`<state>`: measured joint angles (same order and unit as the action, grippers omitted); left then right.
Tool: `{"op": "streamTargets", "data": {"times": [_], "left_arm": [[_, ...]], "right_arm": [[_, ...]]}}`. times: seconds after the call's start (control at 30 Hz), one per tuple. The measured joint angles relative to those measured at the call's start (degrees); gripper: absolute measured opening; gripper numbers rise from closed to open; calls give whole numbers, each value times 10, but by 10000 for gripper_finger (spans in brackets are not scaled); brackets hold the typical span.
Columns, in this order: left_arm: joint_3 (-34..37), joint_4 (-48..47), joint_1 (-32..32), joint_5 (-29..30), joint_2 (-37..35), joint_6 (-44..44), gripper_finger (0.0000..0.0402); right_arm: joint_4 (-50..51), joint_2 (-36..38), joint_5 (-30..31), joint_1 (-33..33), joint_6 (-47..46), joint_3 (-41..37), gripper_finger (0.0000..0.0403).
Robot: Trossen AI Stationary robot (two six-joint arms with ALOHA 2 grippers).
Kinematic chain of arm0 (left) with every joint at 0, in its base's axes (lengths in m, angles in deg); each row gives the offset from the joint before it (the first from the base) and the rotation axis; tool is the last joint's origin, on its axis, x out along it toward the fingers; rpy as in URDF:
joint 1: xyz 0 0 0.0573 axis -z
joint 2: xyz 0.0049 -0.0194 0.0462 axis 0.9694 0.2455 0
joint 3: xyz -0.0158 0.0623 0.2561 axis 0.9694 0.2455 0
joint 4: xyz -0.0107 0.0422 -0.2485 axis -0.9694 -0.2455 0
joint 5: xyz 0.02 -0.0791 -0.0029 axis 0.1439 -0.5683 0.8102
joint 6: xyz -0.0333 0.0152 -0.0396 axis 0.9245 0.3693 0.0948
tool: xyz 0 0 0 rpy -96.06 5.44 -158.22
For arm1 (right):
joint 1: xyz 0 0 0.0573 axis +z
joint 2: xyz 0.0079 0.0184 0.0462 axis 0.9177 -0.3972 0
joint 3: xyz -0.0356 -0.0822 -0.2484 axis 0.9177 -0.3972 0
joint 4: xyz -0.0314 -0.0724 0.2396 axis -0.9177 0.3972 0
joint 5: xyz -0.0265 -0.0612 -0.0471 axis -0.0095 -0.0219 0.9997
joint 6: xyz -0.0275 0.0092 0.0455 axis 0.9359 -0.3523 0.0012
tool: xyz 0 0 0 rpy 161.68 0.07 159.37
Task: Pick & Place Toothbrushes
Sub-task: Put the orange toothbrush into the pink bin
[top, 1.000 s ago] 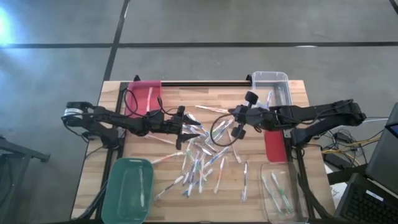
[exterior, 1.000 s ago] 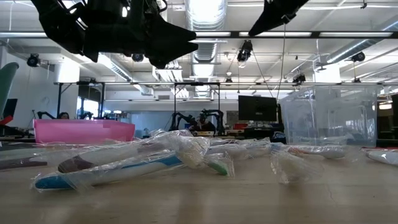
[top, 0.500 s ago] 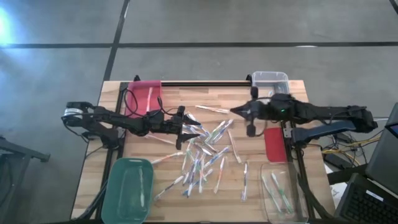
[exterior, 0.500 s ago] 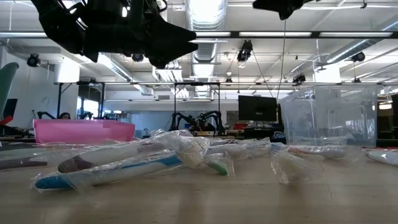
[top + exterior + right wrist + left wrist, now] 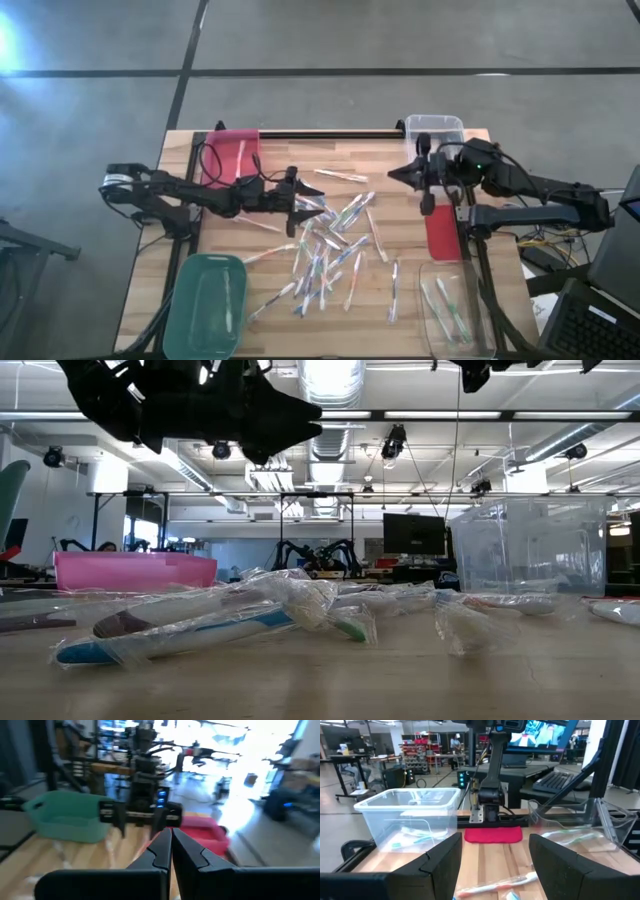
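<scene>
With the left pincer [image 5: 318,191] spread wide and empty well above the near edge of the toothbrushes [image 5: 325,250] heaped on the table [image 5: 400,290], and the right pincer [image 5: 392,172] shut off to the side, a descent could well catch two crinkly wrappers together.

Two dark jointed arms, black cables, angular black jaws.

Two arms reach over the bench [image 5: 275,160]. About twenty toothbrushes [image 5: 325,245] lie loose mid-bench. Four bins sit at its corners: pink bin [image 5: 232,152], green bin [image 5: 205,305], and two clear bins [image 5: 437,140], one holding several toothbrushes.
</scene>
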<state>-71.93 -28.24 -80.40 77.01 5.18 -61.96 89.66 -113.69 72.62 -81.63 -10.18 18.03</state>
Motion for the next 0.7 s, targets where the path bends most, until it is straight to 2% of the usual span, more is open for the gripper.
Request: {"op": "streamTargets", "data": {"times": [0.1,0.37,0.6,0.7], "left_arm": [[-23,-50,-12,1,0,0,236],[-172,-362,-34,15,1,-33,236],[-283,-503,-38,127,1,-130,234],[-321,-559,-52,137,1,-150,233]], "right_arm": [[4,-2,-47,-21,-11,-5,8],[46,5,-49,-39,-19,-6,8],[48,-6,-49,-39,-19,-6,8],[47,-11,-49,-39,-19,-6,8]]}}
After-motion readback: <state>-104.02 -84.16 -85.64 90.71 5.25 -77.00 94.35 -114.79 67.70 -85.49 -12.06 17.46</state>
